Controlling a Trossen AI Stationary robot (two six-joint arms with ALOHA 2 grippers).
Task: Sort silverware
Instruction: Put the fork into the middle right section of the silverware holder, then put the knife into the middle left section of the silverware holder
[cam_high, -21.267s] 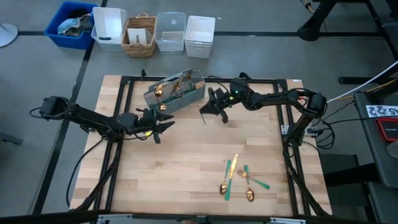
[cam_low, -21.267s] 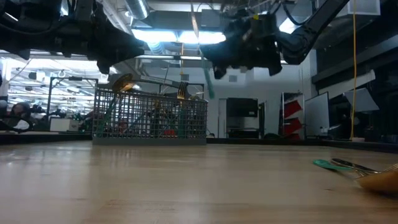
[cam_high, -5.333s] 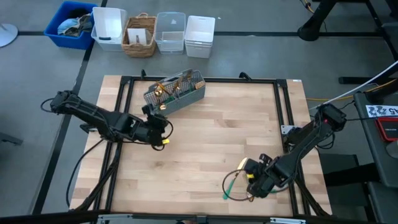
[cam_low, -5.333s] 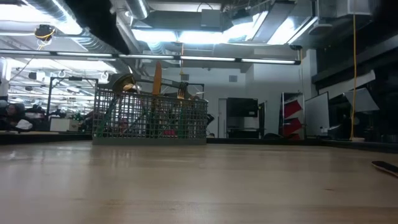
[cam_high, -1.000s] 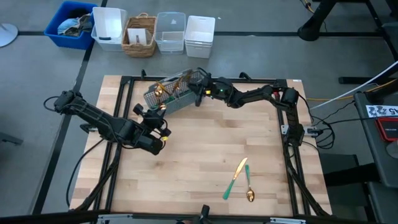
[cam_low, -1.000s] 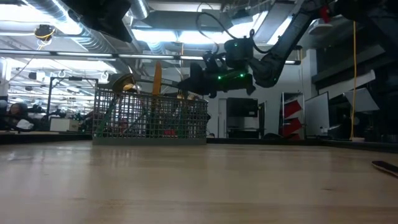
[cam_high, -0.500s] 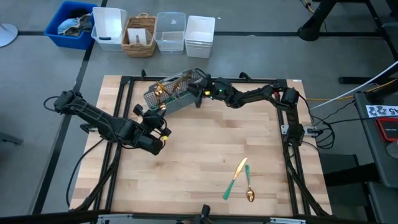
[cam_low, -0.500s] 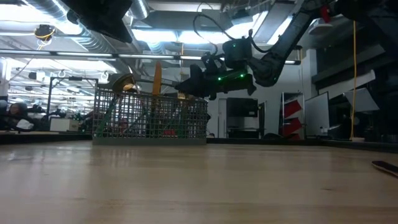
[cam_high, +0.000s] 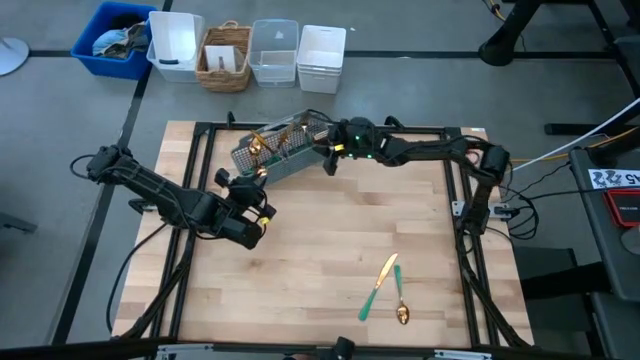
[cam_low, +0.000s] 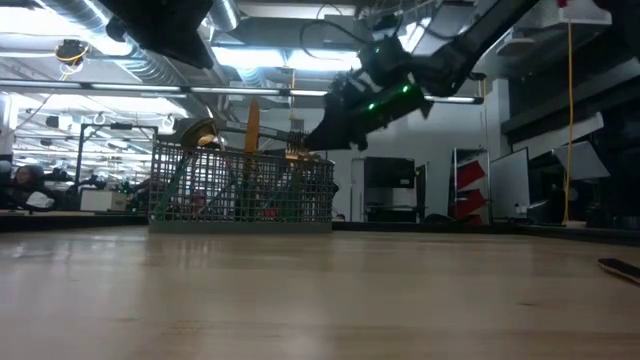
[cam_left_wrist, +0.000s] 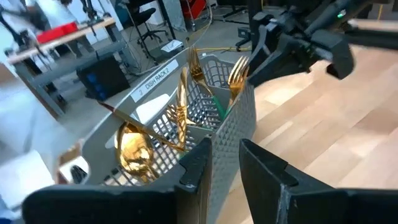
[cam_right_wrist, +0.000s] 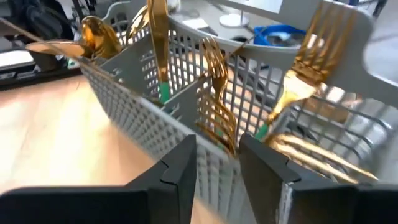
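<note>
Nearest, a knife (cam_high: 379, 286) and spoon (cam_high: 401, 300) lie on the table (cam_high: 320, 250); mid-table the left gripper (cam_high: 262, 200) hovers, fingers narrowly apart and empty; farthest, the right gripper (cam_high: 327, 152) stands parted, empty, beside the grey caddy (cam_high: 280, 150) holding upright forks (cam_right_wrist: 214, 93) and spoons (cam_left_wrist: 134, 152).

Two dark, jointed arms (green light glowing on the right one) trail black cables.

My right gripper (cam_high: 331, 160) now sits at the caddy's (cam_high: 290, 160) end, by its rim, fingers parted and empty. The right elbow swings outward toward the table's (cam_high: 300, 260) right edge.
</note>
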